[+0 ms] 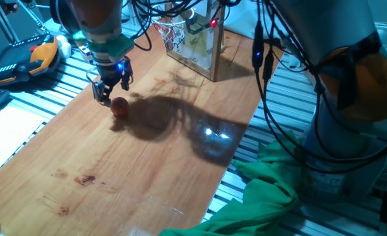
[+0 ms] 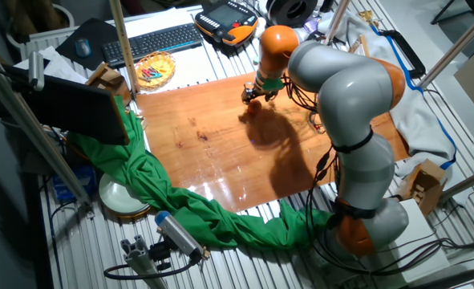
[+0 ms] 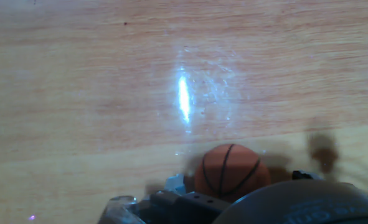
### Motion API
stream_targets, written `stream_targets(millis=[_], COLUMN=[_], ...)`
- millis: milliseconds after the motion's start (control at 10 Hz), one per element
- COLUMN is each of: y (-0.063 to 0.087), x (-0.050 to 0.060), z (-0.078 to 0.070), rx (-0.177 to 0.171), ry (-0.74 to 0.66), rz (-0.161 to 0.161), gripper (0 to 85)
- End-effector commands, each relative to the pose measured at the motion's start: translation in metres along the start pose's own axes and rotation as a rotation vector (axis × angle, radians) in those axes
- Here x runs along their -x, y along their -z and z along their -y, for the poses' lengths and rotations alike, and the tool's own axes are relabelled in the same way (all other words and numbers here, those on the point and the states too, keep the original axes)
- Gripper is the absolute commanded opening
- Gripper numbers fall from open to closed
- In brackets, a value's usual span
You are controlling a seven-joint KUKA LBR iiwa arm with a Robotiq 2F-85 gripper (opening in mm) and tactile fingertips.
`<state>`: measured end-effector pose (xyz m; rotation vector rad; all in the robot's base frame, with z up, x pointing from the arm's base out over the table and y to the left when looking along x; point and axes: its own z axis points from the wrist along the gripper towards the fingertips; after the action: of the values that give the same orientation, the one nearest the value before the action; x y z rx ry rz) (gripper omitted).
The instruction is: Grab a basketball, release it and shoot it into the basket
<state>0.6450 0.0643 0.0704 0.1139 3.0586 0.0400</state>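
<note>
The basketball is a tiny orange ball with dark seams. It lies on the wooden board, near the far left side. My gripper hovers just above and behind it with its fingers spread, and it holds nothing. In the hand view the ball sits at the bottom edge, partly hidden by the hand's body. In the other fixed view the ball lies just under the gripper. The basket, with its red-orange rim and white net, hangs on the clear wood-framed backboard at the board's far end.
A black-and-orange pendant lies left of the board. A green cloth drapes off the near right edge, and the arm's base stands at the right. A keyboard and a wicker bowl lie left of the board.
</note>
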Motion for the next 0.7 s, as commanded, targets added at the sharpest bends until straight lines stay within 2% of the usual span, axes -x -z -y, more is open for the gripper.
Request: stream_targets(millis=[0,100,200,400,600], y=[-0.004,-0.008,-0.01,-0.015,-0.021], x=[0.0,-0.001,0.0,0.003,0.001], z=[-0.001,-0.003,-0.004,-0.001,-0.005], rx=[-0.003,-0.016,-0.015,0.003,-0.006], ry=[-0.005,-0.004,-0.006,-0.001,-0.01], rz=[0.0,0.006,0.003,-0.008,0.007], gripper=[85.0,85.0,85.0,85.0,85.0])
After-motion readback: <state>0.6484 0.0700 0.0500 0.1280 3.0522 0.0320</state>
